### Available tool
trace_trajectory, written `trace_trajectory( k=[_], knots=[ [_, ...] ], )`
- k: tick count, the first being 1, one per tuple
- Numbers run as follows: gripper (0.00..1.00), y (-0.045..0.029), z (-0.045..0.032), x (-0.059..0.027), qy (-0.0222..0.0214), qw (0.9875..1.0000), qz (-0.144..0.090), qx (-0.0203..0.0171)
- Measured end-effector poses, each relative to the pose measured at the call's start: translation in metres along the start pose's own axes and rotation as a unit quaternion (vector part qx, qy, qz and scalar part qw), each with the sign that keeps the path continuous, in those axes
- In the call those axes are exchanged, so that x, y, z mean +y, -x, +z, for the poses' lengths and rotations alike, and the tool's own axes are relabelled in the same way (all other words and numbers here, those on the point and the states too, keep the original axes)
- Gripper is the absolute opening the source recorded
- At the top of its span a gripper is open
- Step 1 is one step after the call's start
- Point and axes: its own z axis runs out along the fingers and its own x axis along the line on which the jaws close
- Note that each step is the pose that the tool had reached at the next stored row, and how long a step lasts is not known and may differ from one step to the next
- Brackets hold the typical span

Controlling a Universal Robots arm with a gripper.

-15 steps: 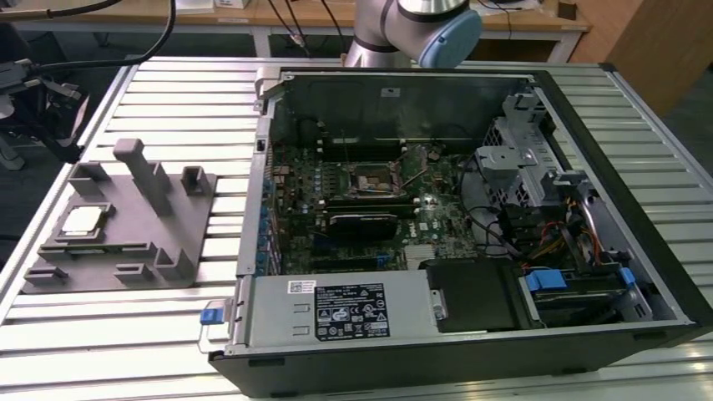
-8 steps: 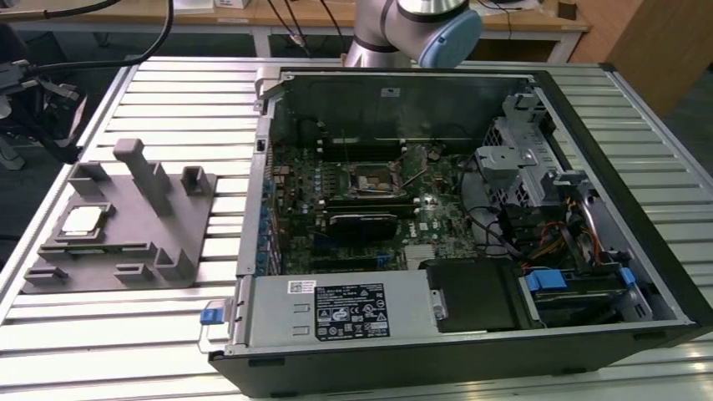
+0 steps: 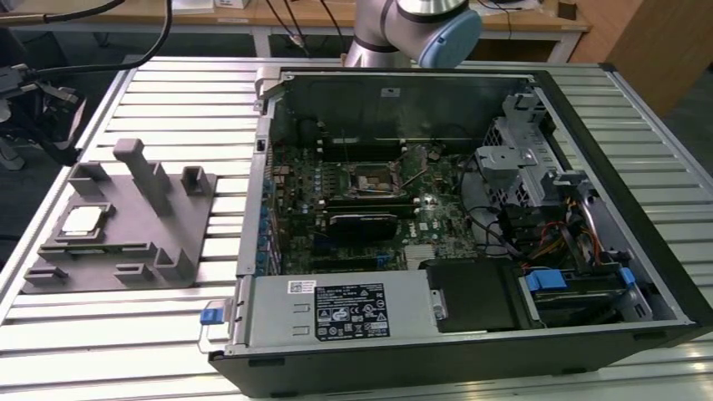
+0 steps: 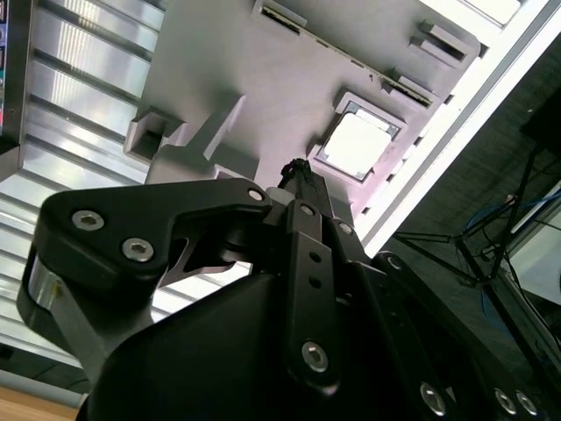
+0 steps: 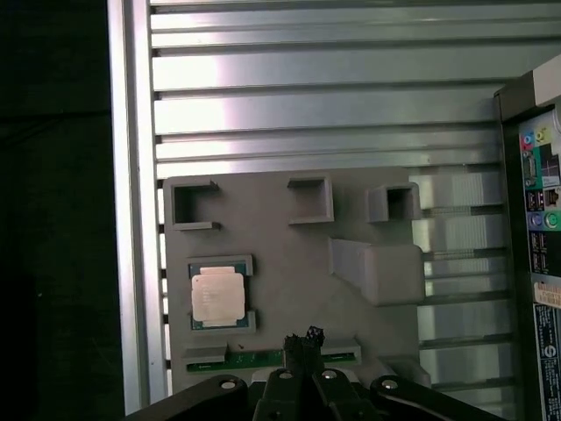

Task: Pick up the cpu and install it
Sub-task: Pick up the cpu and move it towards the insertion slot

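Observation:
The cpu (image 3: pixel 83 220), a small square chip with a silvery top, lies flat in a pocket of the grey fixture (image 3: pixel 167 242) at the exterior view's left. Both wrist views look down on the cpu (image 5: pixel 216 296) (image 4: pixel 355 145) in the fixture (image 5: pixel 280 237) (image 4: pixel 237 79). My gripper (image 5: pixel 302 337) (image 4: pixel 296 167) hangs well above the fixture, off to one side of the chip, its black fingertips pressed together with nothing between them. The motherboard socket (image 3: pixel 368 177) sits inside the open computer case (image 3: pixel 624 167).
The fixture has upright posts (image 3: pixel 143 171) and several small brackets. The case holds a black heatsink block (image 3: pixel 359 225), cables and a power supply (image 3: pixel 334 311). The slatted metal table (image 3: pixel 123 334) ends at an edge beside the fixture (image 5: pixel 131 219). The arm's base (image 3: pixel 418 25) stands behind the case.

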Motion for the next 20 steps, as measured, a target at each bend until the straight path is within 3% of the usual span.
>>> trace_trajectory(
  k=[7,20],
  knots=[
    [0.11,-0.0043,0.0072,-0.0006,0.0000,1.0000,0.000,0.0000],
    [0.11,-0.0395,0.0239,-0.0042,0.0001,1.0000,0.000,-0.0007]
  ],
)
